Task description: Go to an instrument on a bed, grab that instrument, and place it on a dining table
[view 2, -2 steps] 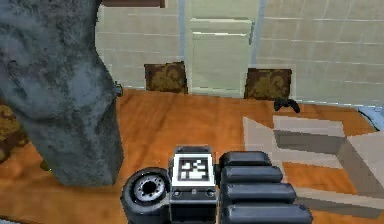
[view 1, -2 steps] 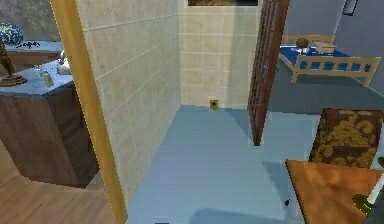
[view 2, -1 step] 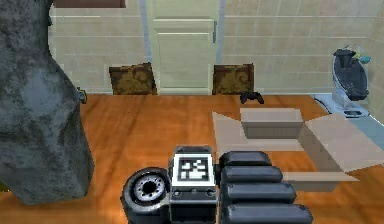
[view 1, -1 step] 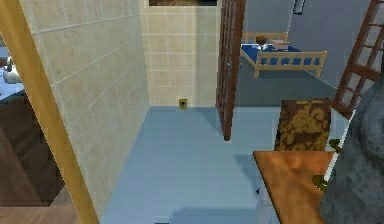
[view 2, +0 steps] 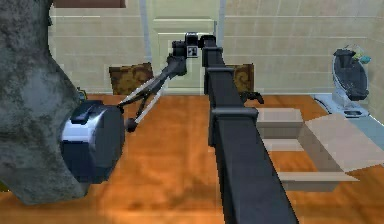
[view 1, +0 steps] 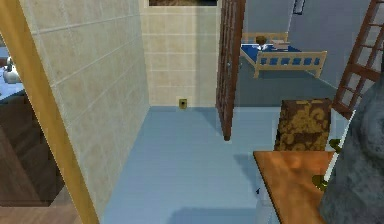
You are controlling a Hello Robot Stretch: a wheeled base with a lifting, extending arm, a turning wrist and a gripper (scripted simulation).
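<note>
My gripper [view 2: 128, 122] reaches down and left from the dark arm [view 2: 235, 150] over a wooden dining table [view 2: 170, 170]. A round dark blue-grey thing with a pale rim [view 2: 92, 145] sits right at the fingers' far end. It shows against the tabletop, so I cannot tell whether the gripper holds it or it rests on the table. A corner of the same table [view 1: 292, 180] appears at the forward view's lower right. Through an open doorway stands a bed [view 1: 285, 55] with a blue mattress, a wooden frame and a small blob [view 1: 262, 42] on it.
A large rough grey statue-like mass [view 2: 30, 90] stands at the table's left end and appears again as a grey mass [view 1: 355, 170]. Patterned chairs [view 2: 130, 78] [view 1: 305, 125] ring the table. An open cardboard box lies on the right. A brown door [view 1: 230, 65] hangs open over blue floor [view 1: 180, 160].
</note>
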